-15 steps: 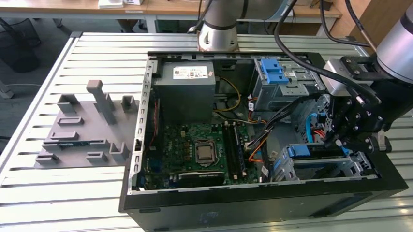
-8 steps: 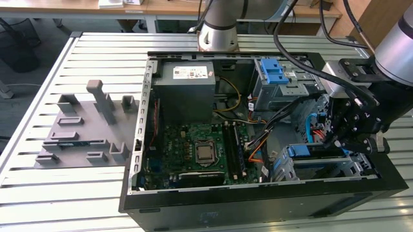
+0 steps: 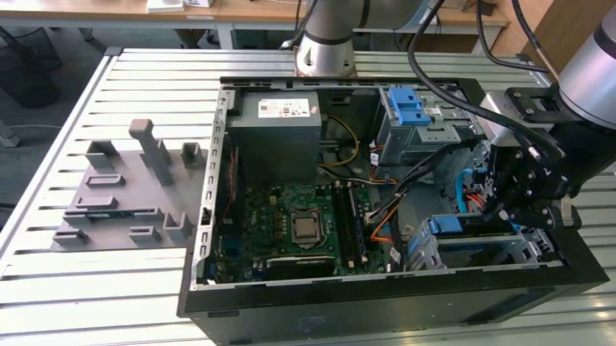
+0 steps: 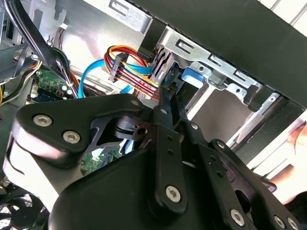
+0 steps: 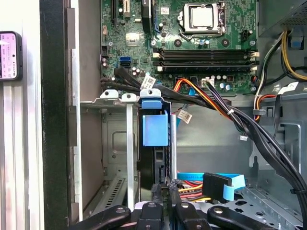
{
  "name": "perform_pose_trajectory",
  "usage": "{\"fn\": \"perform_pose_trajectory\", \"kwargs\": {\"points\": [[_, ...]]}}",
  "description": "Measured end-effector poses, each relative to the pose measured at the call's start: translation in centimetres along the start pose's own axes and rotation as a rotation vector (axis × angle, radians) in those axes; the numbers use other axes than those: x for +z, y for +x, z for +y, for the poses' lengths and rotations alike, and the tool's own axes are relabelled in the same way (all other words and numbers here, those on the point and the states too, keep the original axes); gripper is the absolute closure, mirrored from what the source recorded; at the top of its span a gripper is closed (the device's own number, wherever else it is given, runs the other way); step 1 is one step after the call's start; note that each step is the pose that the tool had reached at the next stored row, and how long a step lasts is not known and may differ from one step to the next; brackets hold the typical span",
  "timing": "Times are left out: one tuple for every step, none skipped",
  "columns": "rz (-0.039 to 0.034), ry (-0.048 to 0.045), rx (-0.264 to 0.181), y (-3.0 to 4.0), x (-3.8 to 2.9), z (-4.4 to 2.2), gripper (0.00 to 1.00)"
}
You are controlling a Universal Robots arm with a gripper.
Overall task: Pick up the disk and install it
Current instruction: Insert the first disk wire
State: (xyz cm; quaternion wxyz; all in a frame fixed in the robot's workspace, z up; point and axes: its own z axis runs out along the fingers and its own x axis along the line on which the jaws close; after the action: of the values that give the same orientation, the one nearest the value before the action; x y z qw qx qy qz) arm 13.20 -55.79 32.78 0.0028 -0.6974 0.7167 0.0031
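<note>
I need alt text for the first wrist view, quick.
The gripper sits at the disk, which stands on edge in its metal bay, blue carrier handle showing. Beyond lie the motherboard and bundled cables.

The gripper hangs inside the open computer case, above the blue-edged disk.
</note>
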Motion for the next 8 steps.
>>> {"fn": "perform_pose_trajectory", "kwargs": {"points": [[-0.0004,0.0000,0.000,0.00,0.00,0.00,0.82],[-0.0001,0.0001,0.000,0.00,-0.04,0.00,0.76],[0.0004,0.0002,0.000,0.00,-0.13,0.00,0.76],[0.0003,0.0001,0.000,0.00,-0.21,0.00,0.76],[0.0004,0.0001,0.000,0.00,-0.34,0.00,0.76],[0.0004,0.0001,0.000,0.00,-0.47,0.00,0.76],[0.0005,0.0001,0.000,0.00,-0.62,0.00,0.76],[0.0003,0.0002,0.000,-0.01,-0.79,0.00,0.76]]}}
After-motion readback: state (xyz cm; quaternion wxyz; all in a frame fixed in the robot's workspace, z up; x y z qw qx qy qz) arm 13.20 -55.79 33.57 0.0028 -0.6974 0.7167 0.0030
